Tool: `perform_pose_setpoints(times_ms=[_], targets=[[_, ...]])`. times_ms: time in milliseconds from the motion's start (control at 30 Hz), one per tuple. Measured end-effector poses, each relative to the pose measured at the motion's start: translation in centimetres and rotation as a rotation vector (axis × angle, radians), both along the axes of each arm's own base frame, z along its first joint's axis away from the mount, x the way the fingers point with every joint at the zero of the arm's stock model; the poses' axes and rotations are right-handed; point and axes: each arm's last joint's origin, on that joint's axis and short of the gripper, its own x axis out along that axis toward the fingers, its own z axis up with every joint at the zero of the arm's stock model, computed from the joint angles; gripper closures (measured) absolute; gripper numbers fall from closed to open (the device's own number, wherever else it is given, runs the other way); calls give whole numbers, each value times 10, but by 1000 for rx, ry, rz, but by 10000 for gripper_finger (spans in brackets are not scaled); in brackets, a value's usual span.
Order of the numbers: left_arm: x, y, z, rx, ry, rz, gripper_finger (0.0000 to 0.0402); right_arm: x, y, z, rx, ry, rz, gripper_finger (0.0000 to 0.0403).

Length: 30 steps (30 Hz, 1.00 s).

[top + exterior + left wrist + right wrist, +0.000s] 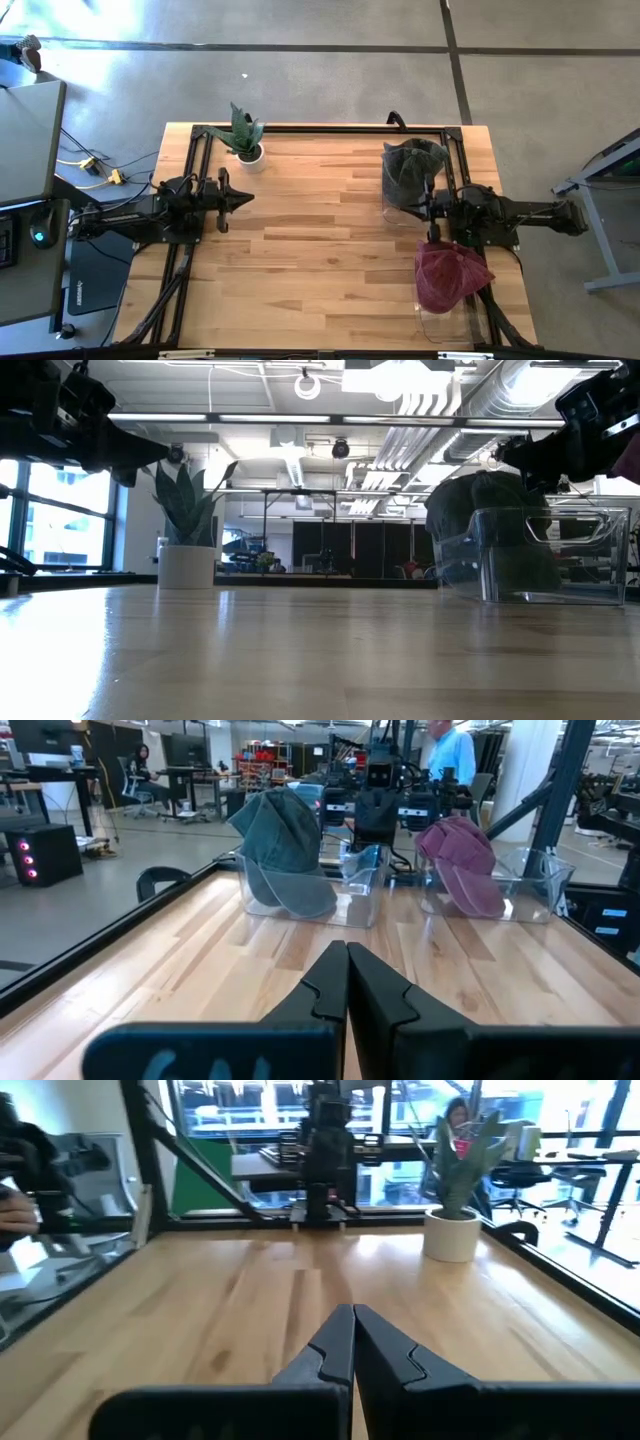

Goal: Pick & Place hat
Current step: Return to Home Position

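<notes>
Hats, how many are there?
2. The dark cap is in the top clear bin at the right; the red cap is in the bottom bin. No others show.

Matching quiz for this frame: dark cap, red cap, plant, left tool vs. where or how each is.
1 dark cap
2 red cap
3 plant
4 left tool

A shut, empty, above tabletop
B in lower-right clear bin
C in upper-right clear bin
D standing upright, upper left in high view

Pairs: 1-C, 2-B, 3-D, 4-A

One dark green cap (pixel 413 165), one red cap (pixel 447 275)
</notes>
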Motion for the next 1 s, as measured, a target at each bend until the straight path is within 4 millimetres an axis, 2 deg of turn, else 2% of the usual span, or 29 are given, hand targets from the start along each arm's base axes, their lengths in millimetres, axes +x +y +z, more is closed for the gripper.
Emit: perform_pose_setpoints(times_ms=[133, 333, 567, 1000], targets=[[0, 0, 0, 0, 0, 0, 401, 0, -2, -1, 5, 13, -53, 403], [0, 0, 0, 0, 0, 2, 401, 0, -1, -1, 1, 6, -32, 402], [0, 0, 0, 0, 0, 2, 402, 0, -1, 0, 188, 1, -31, 402], [0, 0, 0, 0, -3, 5, 401, -1, 0, 1, 199, -17, -28, 402]])
